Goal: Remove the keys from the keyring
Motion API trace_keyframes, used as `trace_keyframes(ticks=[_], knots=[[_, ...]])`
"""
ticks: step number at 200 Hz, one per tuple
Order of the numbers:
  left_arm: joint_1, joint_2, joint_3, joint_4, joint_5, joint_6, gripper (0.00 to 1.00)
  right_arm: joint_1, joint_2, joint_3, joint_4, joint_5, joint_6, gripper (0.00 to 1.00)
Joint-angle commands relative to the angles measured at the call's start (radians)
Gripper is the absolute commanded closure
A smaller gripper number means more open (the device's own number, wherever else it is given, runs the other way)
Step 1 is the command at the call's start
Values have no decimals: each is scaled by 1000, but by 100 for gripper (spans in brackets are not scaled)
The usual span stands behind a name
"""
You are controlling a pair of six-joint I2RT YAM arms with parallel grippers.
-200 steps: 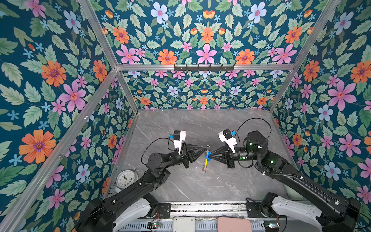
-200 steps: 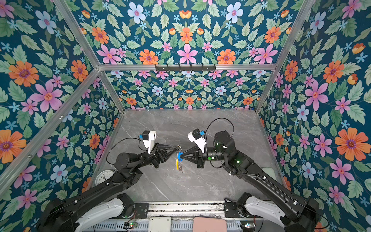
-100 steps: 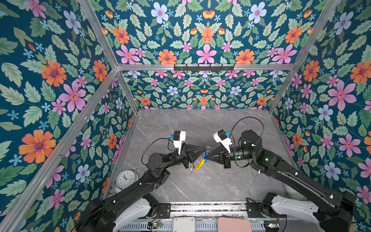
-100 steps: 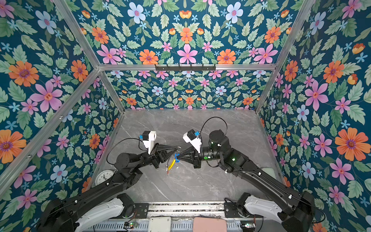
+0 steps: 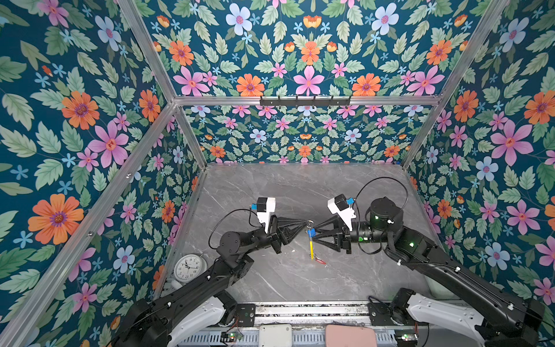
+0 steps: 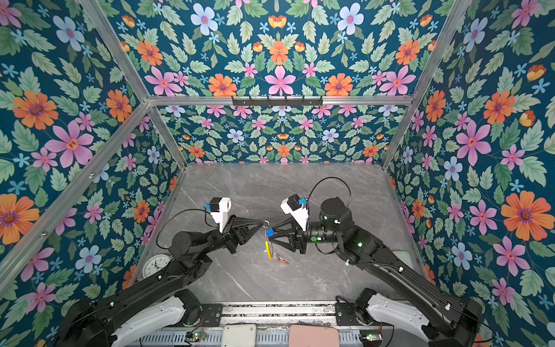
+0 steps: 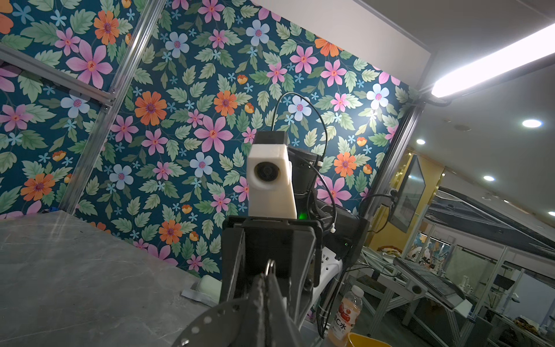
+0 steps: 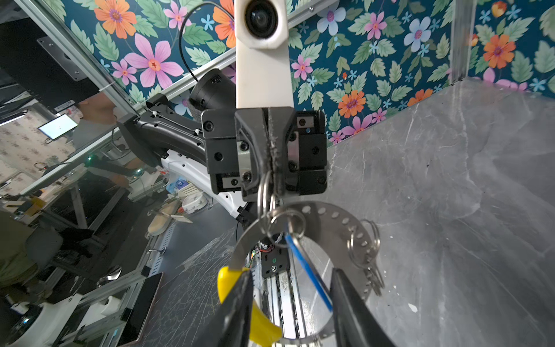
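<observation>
1. Closest to me, a white clock (image 5: 188,266) lies in the near left corner of the grey marble table (image 5: 270,186), partly hidden by the left arm in the top views.
2. Next out is the red-tagged key (image 5: 321,260), at the low end of the keyring. I cannot tell whether it touches the table.
3. The keyring (image 5: 311,249) hangs over the middle of the table, edge-on in both top views, with only its yellow sleeve (image 6: 267,248) easy to pick out. In the right wrist view it shows as a flat metal crescent (image 8: 330,214) pierced with holes.
4. More keys (image 8: 374,276) hang from a ring on that crescent's rim, off to one side.
5. The right gripper (image 5: 314,233) comes in from the right with its fingers (image 8: 351,309) apart. The blue tag (image 8: 309,270) runs edge-on through the gap between them. Its lower end is close to one finger, but I cannot make out contact.
6. Tip to tip with it, the left gripper (image 5: 305,223) has its fingers (image 7: 265,288) pressed together on a small split ring (image 8: 264,192). The keyring dangles from that ring.
7. Farthest away, a black hook rail (image 5: 304,100) sits on the frame bar across the flowered back wall.
</observation>
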Motion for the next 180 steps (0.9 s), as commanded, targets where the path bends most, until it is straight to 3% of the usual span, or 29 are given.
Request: trace_keyframes(ticks=[1, 23, 81, 112, 151, 180], knots=[[-1, -6, -1, 51, -10, 19, 100, 0, -42, -20, 39, 102, 13, 49], [1, -4, -1, 52, -12, 20, 100, 1, -67, -32, 125, 139, 51, 46], [0, -4, -10, 62, -29, 25, 100, 1, 13, -15, 298, 55, 148, 47], [1, -3, -13, 65, -37, 26, 100, 1, 35, -21, 334, 28, 168, 53], [1, -4, -17, 67, -48, 28, 100, 1, 55, -30, 359, 7, 189, 71], [1, -6, -18, 69, -52, 28, 100, 1, 60, -35, 360, 4, 192, 78]])
